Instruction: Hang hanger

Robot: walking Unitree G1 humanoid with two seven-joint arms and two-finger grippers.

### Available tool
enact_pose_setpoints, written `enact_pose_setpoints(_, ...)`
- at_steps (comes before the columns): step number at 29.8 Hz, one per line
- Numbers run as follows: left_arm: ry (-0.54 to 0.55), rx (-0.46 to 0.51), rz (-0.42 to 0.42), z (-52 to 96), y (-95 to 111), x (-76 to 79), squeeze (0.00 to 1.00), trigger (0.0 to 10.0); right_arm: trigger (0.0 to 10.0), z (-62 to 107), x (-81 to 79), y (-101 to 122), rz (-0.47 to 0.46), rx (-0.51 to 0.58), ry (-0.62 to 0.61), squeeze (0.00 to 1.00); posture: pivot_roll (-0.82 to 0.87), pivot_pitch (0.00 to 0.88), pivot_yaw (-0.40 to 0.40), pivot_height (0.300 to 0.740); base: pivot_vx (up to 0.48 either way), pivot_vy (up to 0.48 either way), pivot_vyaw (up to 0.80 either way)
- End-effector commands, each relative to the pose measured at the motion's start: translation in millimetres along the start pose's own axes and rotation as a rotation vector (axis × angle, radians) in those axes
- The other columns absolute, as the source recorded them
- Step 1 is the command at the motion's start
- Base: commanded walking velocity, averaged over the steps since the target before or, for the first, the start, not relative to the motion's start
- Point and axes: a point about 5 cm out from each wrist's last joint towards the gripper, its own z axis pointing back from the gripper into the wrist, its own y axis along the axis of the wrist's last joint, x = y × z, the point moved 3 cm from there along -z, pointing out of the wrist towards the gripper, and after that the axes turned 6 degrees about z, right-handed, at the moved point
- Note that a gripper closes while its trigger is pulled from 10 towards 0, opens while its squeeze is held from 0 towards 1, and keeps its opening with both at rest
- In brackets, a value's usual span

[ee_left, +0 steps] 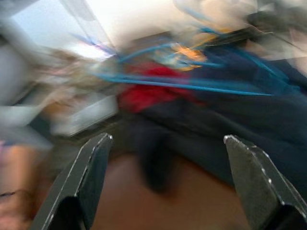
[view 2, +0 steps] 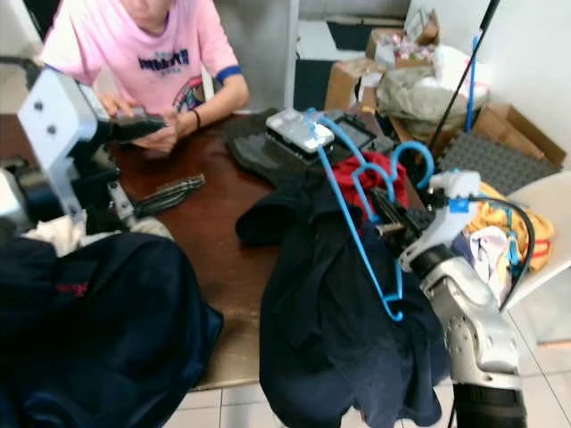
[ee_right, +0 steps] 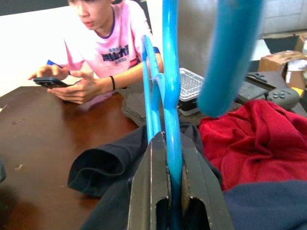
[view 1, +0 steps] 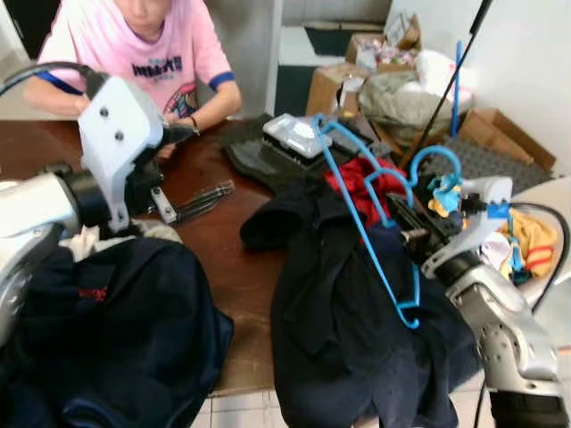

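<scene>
A blue plastic hanger stands tilted over a dark navy garment that drapes off the brown table's front edge. My right gripper is shut on the hanger, near its hook. A red cloth lies under the hanger's top. My left gripper hovers open above the table's left part, its black fingers pointing toward the garment. A second navy garment lies heaped at the front left.
A person in a pink shirt sits at the far side with a phone. A clear plastic box and dark pad sit at the back of the table. Cardboard boxes and bags crowd the floor on the right, beside a white chair with clothes.
</scene>
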Motion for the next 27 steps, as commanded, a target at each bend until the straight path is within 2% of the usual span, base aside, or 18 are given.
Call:
enact_pose_setpoints(1, -0.200, -0.074, -0.011, 16.0, 4, 15.5, 0.00, 10.0, 10.0, 3.1, 4.5, -1, 0.013, -0.006, -0.015, 0.00, 0.11, 0.120, -0.067, 0.740, 0.000, 0.000, 0.00)
enact_pose_setpoints(2, -0.200, -0.074, -0.011, 16.0, 4, 15.5, 0.00, 10.0, 10.0, 3.1, 4.5, -1, 0.013, -0.006, -0.015, 0.00, 0.11, 0.120, -0.067, 0.740, 0.000, 0.000, 0.00)
enact_pose_setpoints(4, -0.374, -0.246, -0.040, 44.0, 3, 18.4, 0.00, 10.0, 10.0, 2.9, 5.6, -1, 0.017, -0.008, -0.013, 0.00, 0.12, 0.122, -0.069, 0.740, 0.000, 0.000, 0.00)
enact_pose_setpoints(6, -0.374, -0.246, -0.040, 44.0, 3, 18.4, 0.00, 10.0, 10.0, 2.9, 5.6, -1, 0.017, -0.008, -0.013, 0.00, 0.12, 0.122, -0.069, 0.740, 0.000, 0.000, 0.00)
enact_pose_setpoints(7, -0.408, -0.346, -0.071, 58.2, 3, 10.9, 0.00, 10.0, 10.0, 2.8, 6.1, -1, 0.019, -0.008, -0.012, 0.00, 0.12, 0.122, -0.069, 0.740, 0.000, 0.000, 0.00)
enact_pose_setpoints(8, -0.408, -0.346, -0.071, 58.2, 3, 10.9, 0.00, 10.0, 10.0, 2.8, 6.1, -1, 0.019, -0.008, -0.012, 0.00, 0.12, 0.122, -0.069, 0.740, 0.000, 0.000, 0.00)
enact_pose_setpoints(10, -0.456, -0.535, -0.094, 82.3, 0, -1.5, 0.00, 10.0, 10.0, 2.8, 6.8, -1, 0.022, -0.008, -0.012, 0.00, 0.13, 0.123, -0.062, 0.740, 0.000, 0.000, 0.00)
enact_pose_setpoints(12, -0.456, -0.535, -0.094, 82.3, 0, -1.5, 0.00, 10.0, 10.0, 2.8, 6.8, -1, 0.022, -0.008, -0.012, 0.00, 0.13, 0.123, -0.062, 0.740, 0.000, 0.000, 0.00)
enact_pose_setpoints(14, -0.502, -0.684, -0.075, 96.3, -11, -0.4, 0.00, 10.0, 10.0, 3.7, 6.6, -1, 0.022, -0.007, -0.011, 0.00, 0.14, 0.124, -0.061, 0.740, 0.000, 0.000, 0.00)
enact_pose_setpoints(15, -0.502, -0.684, -0.075, 96.3, -11, -0.4, 0.00, 10.0, 10.0, 3.7, 6.6, -1, 0.022, -0.007, -0.011, 0.00, 0.14, 0.124, -0.061, 0.740, 0.000, 0.000, 0.00)
enact_pose_setpoints(18, -0.590, -0.725, 0.003, 98.3, -25, 22.2, 0.00, 10.0, 10.0, 4.5, 0.7, -1, 0.048, -0.016, 0.035, 0.00, 0.14, 0.124, -0.065, 0.740, 0.000, 0.000, 0.26)
enact_pose_setpoints(27, -0.645, -0.698, 0.042, 99.7, -24, 29.7, 0.00, 10.0, 10.0, 4.4, -4.1, -2, 0.038, -0.029, 0.097, 0.00, 0.15, 0.114, -0.069, 0.740, 0.000, 0.000, 0.79)
